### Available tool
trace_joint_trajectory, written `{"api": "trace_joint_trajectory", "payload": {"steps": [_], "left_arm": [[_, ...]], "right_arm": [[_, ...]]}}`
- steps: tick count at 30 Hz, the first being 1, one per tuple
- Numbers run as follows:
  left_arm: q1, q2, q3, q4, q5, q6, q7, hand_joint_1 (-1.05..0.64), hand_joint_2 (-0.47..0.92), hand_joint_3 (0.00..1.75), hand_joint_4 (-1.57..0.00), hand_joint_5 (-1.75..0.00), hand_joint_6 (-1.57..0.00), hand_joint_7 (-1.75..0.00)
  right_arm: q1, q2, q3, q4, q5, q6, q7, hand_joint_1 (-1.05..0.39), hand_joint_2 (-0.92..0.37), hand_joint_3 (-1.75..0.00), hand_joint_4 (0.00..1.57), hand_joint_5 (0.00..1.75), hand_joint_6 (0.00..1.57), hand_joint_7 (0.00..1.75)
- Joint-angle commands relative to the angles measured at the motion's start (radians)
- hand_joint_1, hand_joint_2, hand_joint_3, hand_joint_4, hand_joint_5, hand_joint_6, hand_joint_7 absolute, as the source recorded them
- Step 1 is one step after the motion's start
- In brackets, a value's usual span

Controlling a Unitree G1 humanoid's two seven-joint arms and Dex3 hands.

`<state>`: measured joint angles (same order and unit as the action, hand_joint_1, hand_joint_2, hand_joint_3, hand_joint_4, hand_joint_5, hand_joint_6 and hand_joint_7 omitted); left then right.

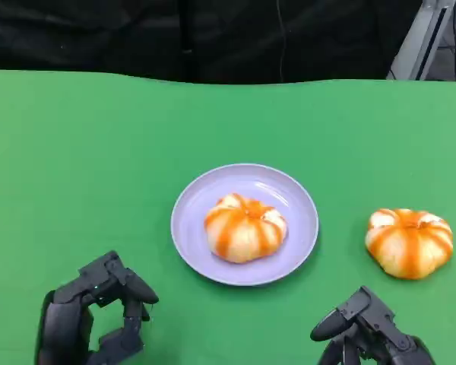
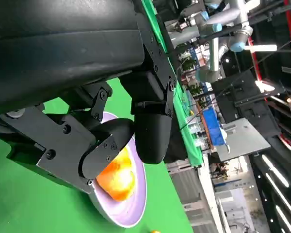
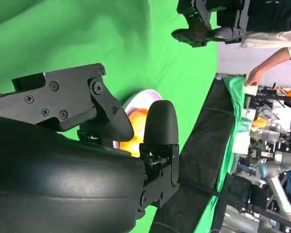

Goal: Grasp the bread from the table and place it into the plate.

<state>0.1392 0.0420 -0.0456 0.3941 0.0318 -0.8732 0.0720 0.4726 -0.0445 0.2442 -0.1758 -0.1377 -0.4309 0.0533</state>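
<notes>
Green worktop [image 1: 76, 167], lilac plate [image 1: 296, 199] roughly mid-worktop, a bit toward the near edge. One striped orange-and-white bread [image 1: 245, 226] sits in the plate, slightly off-centre toward the near rim. Second bread [image 1: 409, 241] lies on the bare worktop close to the right edge, apart from the plate, not touching it. Right hand [image 1: 365, 331] is at the near edge, right side; the loose bread is just beyond it and a little to its right, near but with a clear gap, no contact. Its fingers are slightly apart with nothing between them. Left hand [image 1: 99, 315] is at the near-left corner area, fingers closed, holding nothing; plate is beyond it and to its right, well apart. Left wrist view: fingers [image 2: 150, 126] in front of the plate [image 2: 136, 213] and the plated bread [image 2: 117, 177], no contact. Right wrist view: fingers [image 3: 160, 126] slightly apart, plate [image 3: 140, 94] and an orange bread [image 3: 136, 121] partly hidden behind them; left hand [image 3: 203, 24] visible at the far side of the green cloth. A person's sleeve and hand [image 3: 262, 70] show past the worktop's edge.
</notes>
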Motion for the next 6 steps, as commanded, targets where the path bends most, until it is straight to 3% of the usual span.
{"api": "trace_joint_trajectory", "payload": {"steps": [1,6], "left_arm": [[-0.007,-0.001,0.022,0.014,0.002,-0.024,-0.011,-0.07,0.46,1.3,-0.83,-1.68,-0.8,-1.5],[-0.003,-0.006,0.024,0.006,0.011,-0.023,-0.015,-0.05,0.45,1.32,-0.82,-1.68,-0.8,-1.5]], "right_arm": [[0.006,-0.01,-0.011,0.001,0.013,-0.009,0.001,-0.06,-0.92,-1.16,0.35,1.75,0.15,1.75],[0.007,-0.009,-0.011,0.003,0.013,-0.014,0.0,-0.06,-0.92,-1.16,0.35,1.75,0.16,1.75]]}}
